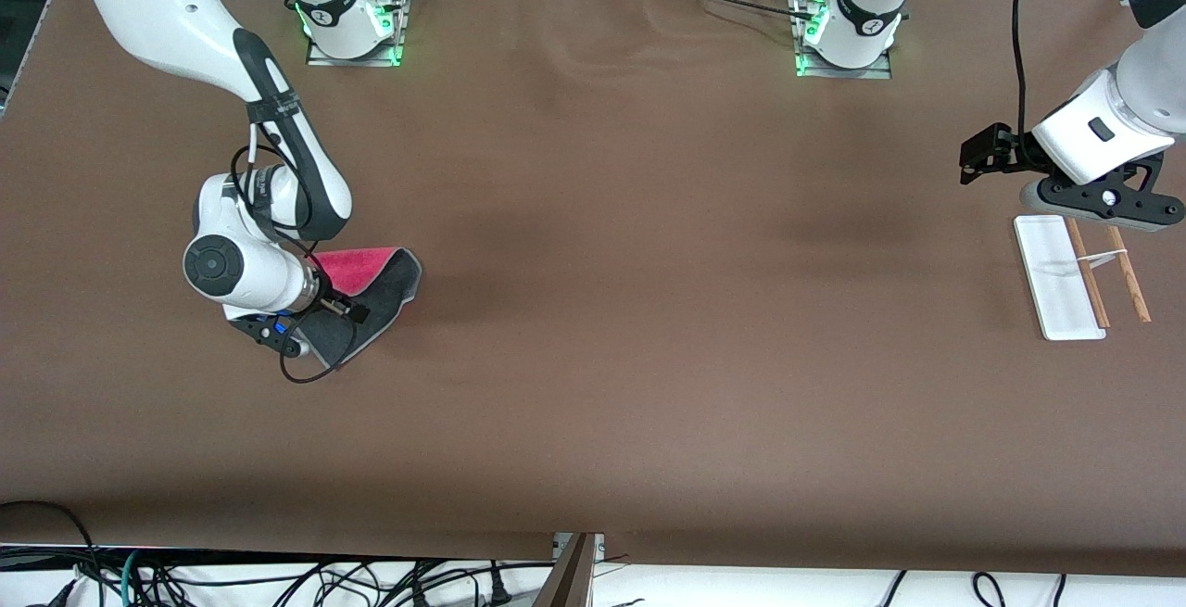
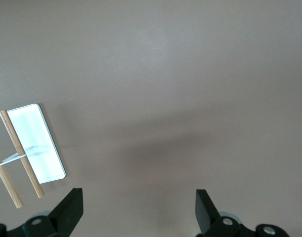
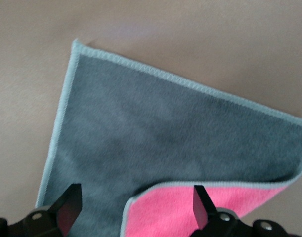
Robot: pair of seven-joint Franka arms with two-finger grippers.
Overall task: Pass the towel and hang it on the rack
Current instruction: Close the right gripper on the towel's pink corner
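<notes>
Lying on the brown bench toward the right arm's end, the towel is folded over on itself: its dark grey face is up across most of it, and a pink-red part shows along the edge farther from the front camera. In the right wrist view the towel shows its light grey stitched edge all round, with the pink-red flap turned over the grey.

Right claw hangs directly over the towel, its two dark fingers spread wide apart with nothing between them; one is over the grey cloth, the other over the pink flap's edge. Whether the tips touch the cloth cannot be told.

At the left arm's end of the bench the rack stands upright: its white rectangular base rests on the bench with the two thin brown rods held up above it, joined by a pale crosspiece. Left claw waits above the bench near the rack, released, its fingers wide apart and holding nothing. The rack is apart from those fingers.
</notes>
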